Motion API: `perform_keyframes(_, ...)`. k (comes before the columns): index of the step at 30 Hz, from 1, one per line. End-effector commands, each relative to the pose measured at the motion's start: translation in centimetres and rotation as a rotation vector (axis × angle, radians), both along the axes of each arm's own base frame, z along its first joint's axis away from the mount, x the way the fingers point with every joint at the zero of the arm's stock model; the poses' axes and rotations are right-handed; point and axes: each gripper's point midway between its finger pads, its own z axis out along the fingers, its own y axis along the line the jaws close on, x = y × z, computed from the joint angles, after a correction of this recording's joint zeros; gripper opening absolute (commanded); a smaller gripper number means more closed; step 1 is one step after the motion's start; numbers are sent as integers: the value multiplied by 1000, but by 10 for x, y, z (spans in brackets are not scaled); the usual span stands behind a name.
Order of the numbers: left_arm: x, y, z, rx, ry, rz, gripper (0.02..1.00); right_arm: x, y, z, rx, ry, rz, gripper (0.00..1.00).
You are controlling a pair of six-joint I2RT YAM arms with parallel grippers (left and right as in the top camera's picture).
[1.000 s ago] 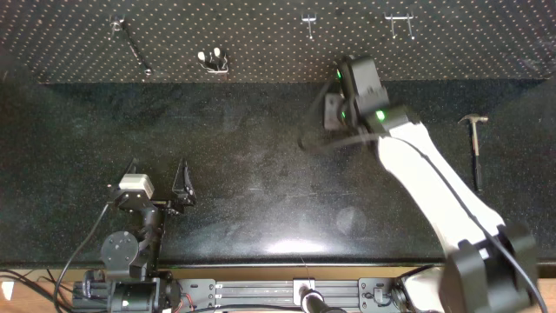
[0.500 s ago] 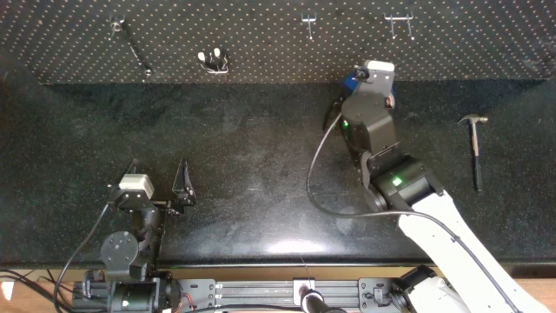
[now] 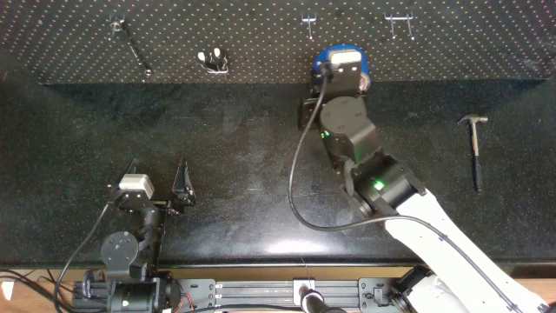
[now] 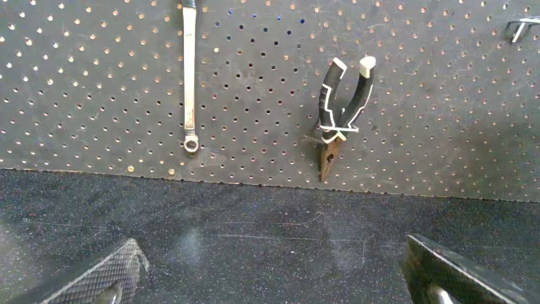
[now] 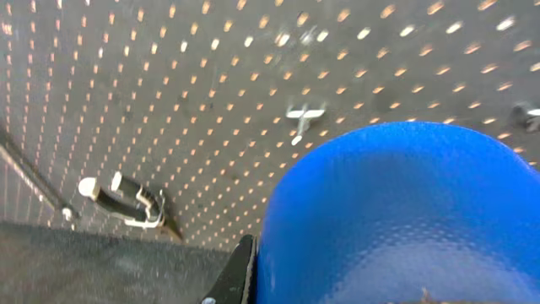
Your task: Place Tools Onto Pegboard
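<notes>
My right gripper (image 3: 340, 71) is at the foot of the pegboard (image 3: 261, 35), shut on a round blue tool (image 3: 323, 59). In the right wrist view that blue tool (image 5: 396, 211) bulks large, with a metal hook (image 5: 302, 116) on the board just beyond it. A wrench (image 3: 132, 48) and black-handled pliers (image 3: 213, 61) hang on the board's left part. A hammer (image 3: 475, 148) lies on the table at the right. My left gripper (image 3: 159, 178) rests open near its base, facing the wrench (image 4: 189, 76) and the pliers (image 4: 337, 118).
Two sets of bare hooks (image 3: 308, 24) (image 3: 399, 24) stick out of the pegboard's upper right part. The black table (image 3: 252, 148) spreads between the arms. A cable loops from the right arm (image 3: 300, 174).
The right arm has turned and carried its gripper left along the foot of the pegboard; the blue tool has come into sight at its tip. The left arm has stayed still.
</notes>
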Motion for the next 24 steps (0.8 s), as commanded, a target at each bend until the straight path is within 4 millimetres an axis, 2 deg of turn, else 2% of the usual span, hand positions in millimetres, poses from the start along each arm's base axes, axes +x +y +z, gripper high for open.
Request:
perform_keyframes(1, 0, 3, -1, -2, 1, 18, 996, 3, 13, 12, -8, -25, 36, 75)
perform_keyframes(8, 0, 3, -1, -2, 1, 18, 996, 5, 11, 19, 0, -36, 29, 73)
perform_keyframes(13, 0, 3, -1, -2, 2, 18, 996, 8, 10, 50, 107, -70, 1, 75)
perform_keyframes(15, 0, 3, -1, -2, 2, 18, 993, 10, 9, 56, 165, -65, -14, 75)
perform_keyframes(20, 0, 3, -1, -2, 2, 18, 996, 19, 43, 44, 194, 0, 107, 73)
perform_keyframes(24, 0, 3, -1, -2, 2, 18, 996, 28, 49, 32, 178, 82, 89, 75)
